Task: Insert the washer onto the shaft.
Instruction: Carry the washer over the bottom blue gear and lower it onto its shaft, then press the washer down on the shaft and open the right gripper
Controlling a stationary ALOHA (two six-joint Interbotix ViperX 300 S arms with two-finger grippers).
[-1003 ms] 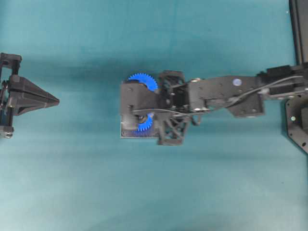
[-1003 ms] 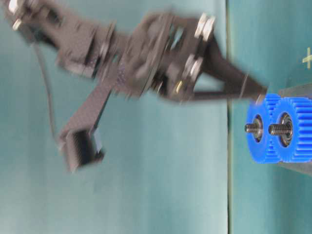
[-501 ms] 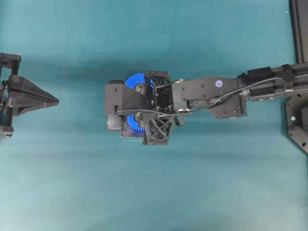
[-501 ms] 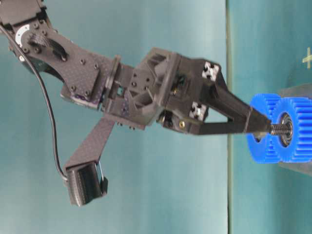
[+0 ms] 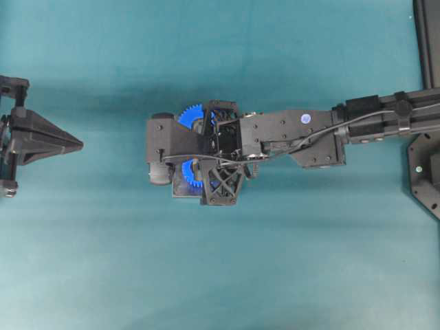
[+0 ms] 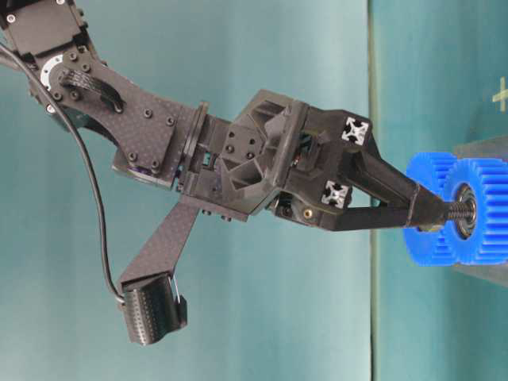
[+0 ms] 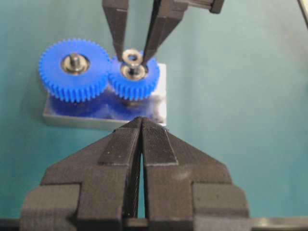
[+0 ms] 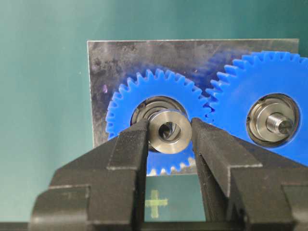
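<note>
— What did the right gripper (image 8: 169, 132) have hold of?

— The washer (image 8: 167, 131). Its two fingers (image 8: 131, 144) were partly closed and pinched the metal ring by its rim, one on each side, with the hole facing the camera on that wrist.

— And where was the washer?

— Directly over the hub of the smaller blue gear (image 7: 134, 77), at the tip of the shaft (image 6: 454, 211) that stood out of that gear. I could not tell whether it was already on the thread. From the left wrist camera it sat just above the gear's bearing, between the two finger tips.

— What carried the gears?

— A metal plate (image 8: 144, 55) lying on the teal worktop (image 5: 206, 275), around the middle. The larger blue gear (image 7: 74, 70) meshed with the smaller one and had its own bare stud.

— The left gripper (image 7: 142, 126)?

— Its fingers were pressed together with nothing between them. It sat near the worktop's left edge, well apart from the plate, pointing toward it.
</note>
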